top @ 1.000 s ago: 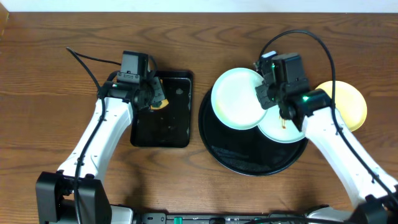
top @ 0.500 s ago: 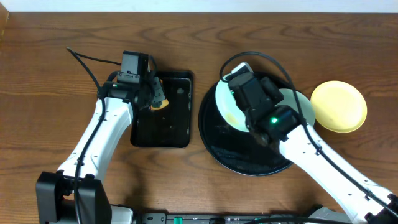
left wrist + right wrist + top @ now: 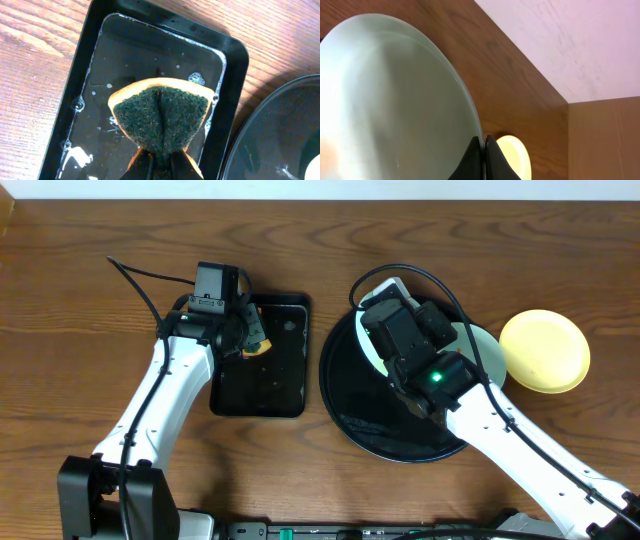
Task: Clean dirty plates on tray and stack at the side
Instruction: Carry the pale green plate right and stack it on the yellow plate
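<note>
Overhead view, with both wrist views: the right gripper (image 3: 484, 143) is pinched on the rim of a pale blue-green plate (image 3: 395, 100), held steeply tilted above the round black tray (image 3: 345, 395). On that tray's right side lies a second pale blue-green plate (image 3: 484, 350), partly hidden by the arm. The pale yellow plate (image 3: 545, 350) rests on the table (image 3: 100, 220) just beside the tray's right edge, and the left gripper (image 3: 161, 154) is clamped on a sponge (image 3: 160, 115) over the rectangular black tray (image 3: 235, 55), which holds soapy water.
</note>
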Robot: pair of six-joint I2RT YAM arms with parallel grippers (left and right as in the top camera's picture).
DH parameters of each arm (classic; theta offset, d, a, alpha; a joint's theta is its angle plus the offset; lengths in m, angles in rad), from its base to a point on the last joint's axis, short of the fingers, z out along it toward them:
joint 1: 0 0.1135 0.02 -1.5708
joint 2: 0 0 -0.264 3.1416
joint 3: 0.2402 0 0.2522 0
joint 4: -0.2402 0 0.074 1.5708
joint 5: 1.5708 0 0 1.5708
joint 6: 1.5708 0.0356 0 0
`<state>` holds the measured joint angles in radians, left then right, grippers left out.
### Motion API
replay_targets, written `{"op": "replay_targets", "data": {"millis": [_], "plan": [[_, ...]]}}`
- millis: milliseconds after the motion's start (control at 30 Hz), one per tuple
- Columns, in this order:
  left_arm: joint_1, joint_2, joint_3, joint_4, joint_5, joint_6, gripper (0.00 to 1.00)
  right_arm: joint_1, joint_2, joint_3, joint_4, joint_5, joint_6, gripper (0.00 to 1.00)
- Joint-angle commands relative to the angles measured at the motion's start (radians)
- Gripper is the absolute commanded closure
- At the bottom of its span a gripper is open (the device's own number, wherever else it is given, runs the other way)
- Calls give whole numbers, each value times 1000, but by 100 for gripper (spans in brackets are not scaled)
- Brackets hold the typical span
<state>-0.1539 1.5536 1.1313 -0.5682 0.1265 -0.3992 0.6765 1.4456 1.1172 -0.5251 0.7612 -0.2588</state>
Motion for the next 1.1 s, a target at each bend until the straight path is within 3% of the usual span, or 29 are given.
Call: {"op": "replay_targets", "data": {"millis": [0,200,500,767,1067], "plan": [[3,-5,-10,4,-12,-5,92,-4,-15,0,18,35,35,99],[3,-5,-10,4,-12,-5,92,-141,-13,0,23,-25,270,99],[3,-5,-10,3,-11,-5,92,-595,-7,-1,-25,-311,711,99],[3,-5,-11,-1,-11,-5,92,-896,33,-1,-60,-438,786,99],[3,-5,-11,0,-11,-5,92,-1034,129,-1,-80,-438,785,99]]}}
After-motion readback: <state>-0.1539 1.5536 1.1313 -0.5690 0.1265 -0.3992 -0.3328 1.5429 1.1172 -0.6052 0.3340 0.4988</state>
